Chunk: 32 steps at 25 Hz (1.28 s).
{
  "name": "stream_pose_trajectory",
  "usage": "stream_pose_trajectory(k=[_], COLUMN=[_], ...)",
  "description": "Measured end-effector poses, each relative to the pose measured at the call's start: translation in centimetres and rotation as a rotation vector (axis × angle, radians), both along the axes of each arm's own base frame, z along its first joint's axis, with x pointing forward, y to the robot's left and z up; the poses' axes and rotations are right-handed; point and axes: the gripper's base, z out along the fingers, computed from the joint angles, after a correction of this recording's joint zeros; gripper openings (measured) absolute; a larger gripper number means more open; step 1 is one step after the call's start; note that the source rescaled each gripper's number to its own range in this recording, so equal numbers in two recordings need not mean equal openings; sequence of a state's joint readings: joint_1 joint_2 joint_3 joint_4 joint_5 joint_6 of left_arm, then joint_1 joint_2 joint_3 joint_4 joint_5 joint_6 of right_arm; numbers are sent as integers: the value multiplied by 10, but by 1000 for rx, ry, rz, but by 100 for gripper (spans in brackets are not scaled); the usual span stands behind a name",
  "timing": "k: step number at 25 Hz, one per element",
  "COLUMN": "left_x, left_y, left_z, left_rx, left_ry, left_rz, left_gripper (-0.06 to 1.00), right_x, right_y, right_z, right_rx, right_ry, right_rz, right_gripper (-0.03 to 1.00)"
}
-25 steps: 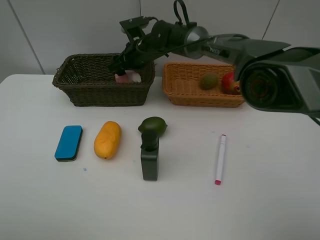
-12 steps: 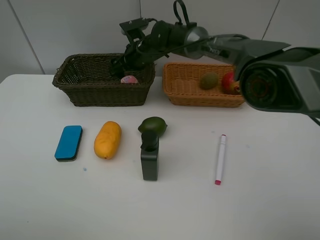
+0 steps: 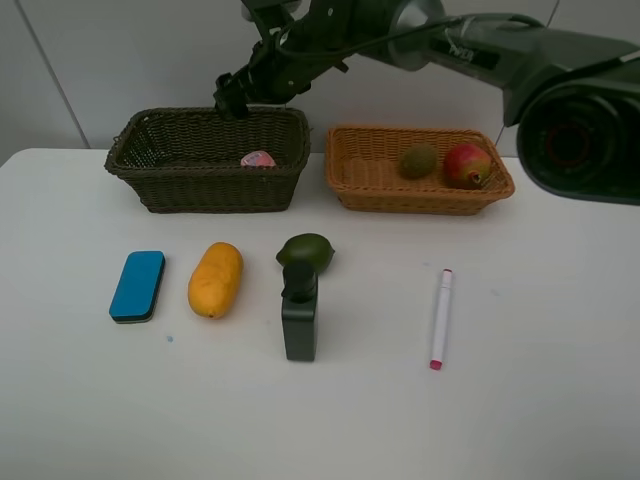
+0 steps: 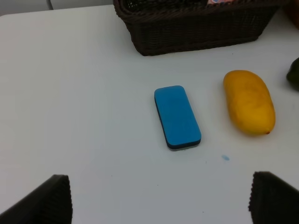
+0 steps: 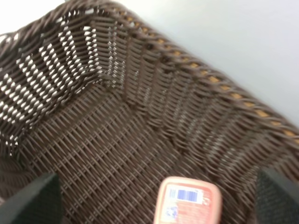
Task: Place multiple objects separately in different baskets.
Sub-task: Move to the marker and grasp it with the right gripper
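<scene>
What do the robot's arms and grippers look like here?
The right arm is dark grey with a silvery round joint, white lettering on one link and black cables along the wrist. The right gripper is black. The left gripper shows only black, ribbed-edged tips; its arm is out of view.

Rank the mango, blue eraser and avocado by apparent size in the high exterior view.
Largest: mango
Next: blue eraser, only slightly smaller, so that call is close
Smallest: avocado

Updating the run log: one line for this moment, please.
right gripper: open above dark basket | pink bottle: in it | left gripper: open, empty
</scene>
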<state>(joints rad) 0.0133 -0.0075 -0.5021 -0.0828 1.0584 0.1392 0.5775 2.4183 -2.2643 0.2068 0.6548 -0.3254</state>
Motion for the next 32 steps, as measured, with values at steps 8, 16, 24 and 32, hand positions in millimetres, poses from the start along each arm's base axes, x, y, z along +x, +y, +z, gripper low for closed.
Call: stream_pose_trajectory(k=[8,16,24,32], left_x=[0,0,0,0], left_y=[0,0,0,0], left_z=[0,0,0,0], left_rx=[0,0,0,0], left_ry=[0,0,0,0], left_rz=[0,0,0,0], left_gripper=[100,100,100,100], right_x=[-23,-39,-60,-101], right_y=[-41,-70,-90,-132], right_z=[66,83,72,32], right_rx=[-163,-307,-366,-422], right_ry=[68,198,296,447], right_rz=[-238,-337,-367,-445], right_gripper=[100,100,100,100])
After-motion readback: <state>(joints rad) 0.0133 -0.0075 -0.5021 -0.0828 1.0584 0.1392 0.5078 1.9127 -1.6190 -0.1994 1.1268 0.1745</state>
